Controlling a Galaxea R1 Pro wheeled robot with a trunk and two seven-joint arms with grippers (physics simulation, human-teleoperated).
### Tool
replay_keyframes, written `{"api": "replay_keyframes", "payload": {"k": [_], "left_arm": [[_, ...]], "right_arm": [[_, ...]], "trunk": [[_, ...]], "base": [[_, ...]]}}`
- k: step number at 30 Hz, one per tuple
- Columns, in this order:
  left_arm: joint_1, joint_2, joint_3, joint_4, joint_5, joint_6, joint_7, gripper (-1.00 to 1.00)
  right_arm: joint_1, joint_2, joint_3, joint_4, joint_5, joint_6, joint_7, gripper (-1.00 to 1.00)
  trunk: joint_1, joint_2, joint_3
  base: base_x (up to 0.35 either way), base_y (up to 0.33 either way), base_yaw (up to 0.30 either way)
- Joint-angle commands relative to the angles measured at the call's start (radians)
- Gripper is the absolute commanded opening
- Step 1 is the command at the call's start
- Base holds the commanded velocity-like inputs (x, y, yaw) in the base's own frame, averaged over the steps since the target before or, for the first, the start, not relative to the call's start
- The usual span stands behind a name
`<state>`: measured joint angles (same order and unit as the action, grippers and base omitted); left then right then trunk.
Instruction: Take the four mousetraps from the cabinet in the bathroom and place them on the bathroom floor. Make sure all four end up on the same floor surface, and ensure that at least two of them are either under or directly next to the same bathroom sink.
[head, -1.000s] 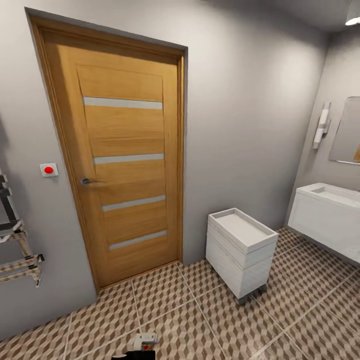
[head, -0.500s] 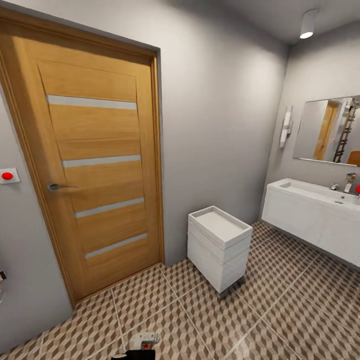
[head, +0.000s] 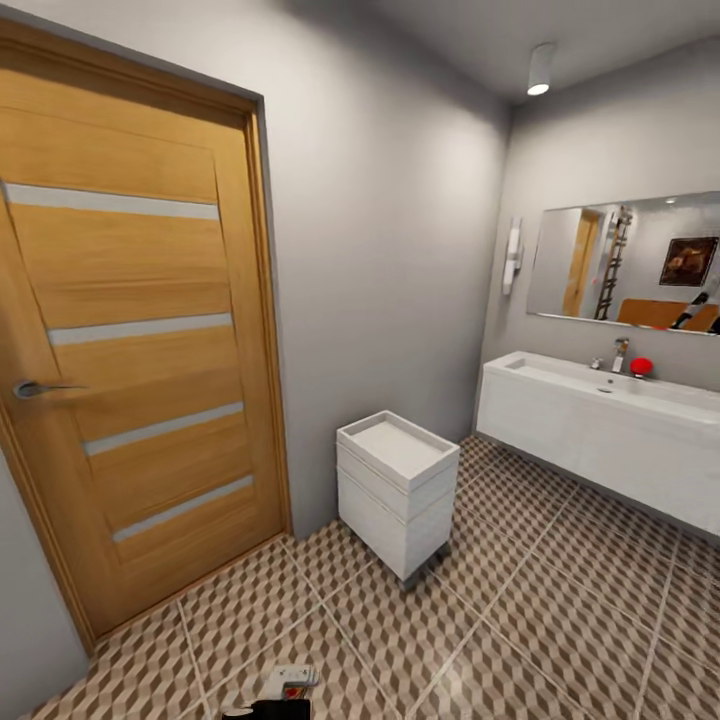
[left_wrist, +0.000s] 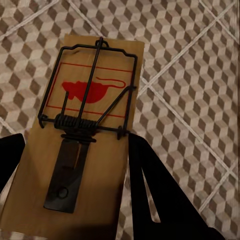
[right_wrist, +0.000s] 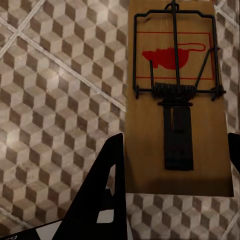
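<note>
Each claw grips one mousetrap — left trap (left_wrist: 85, 135) in the left gripper (left_wrist: 75, 165), right trap (right_wrist: 177, 100) in the right gripper (right_wrist: 175, 165), both above the floor (head: 520, 620). Neither is placed; the sink (head: 600, 430) lies ahead, at right.

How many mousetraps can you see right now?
2. One mousetrap sits between the left gripper fingers; the other mousetrap sits between the right gripper fingers. Both are above the bathroom floor. Others may be elsewhere.
</note>
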<state>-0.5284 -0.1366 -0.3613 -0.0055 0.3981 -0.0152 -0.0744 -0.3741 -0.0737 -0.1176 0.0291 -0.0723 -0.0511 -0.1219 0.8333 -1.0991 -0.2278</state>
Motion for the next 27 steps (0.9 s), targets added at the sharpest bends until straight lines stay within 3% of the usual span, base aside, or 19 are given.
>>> {"api": "replay_keyframes", "payload": {"k": [1,27], "left_arm": [[-0.001,0.0,-0.008,0.001,0.007,-0.002,-0.001,-1.0],[-0.001,0.0,-0.008,0.001,0.005,-0.002,-0.001,-1.0]], "right_arm": [[-0.002,0.0,-0.004,0.003,-0.009,-0.006,0.001,-1.0],[-0.002,0.0,-0.005,0.003,-0.011,-0.006,0.001,-1.0]], "trunk": [[0.0,-0.001,-0.001],[0.0,-0.001,0.009]], "base": [[0.0,0.0,-0.288],[0.0,0.0,-0.288]]}}
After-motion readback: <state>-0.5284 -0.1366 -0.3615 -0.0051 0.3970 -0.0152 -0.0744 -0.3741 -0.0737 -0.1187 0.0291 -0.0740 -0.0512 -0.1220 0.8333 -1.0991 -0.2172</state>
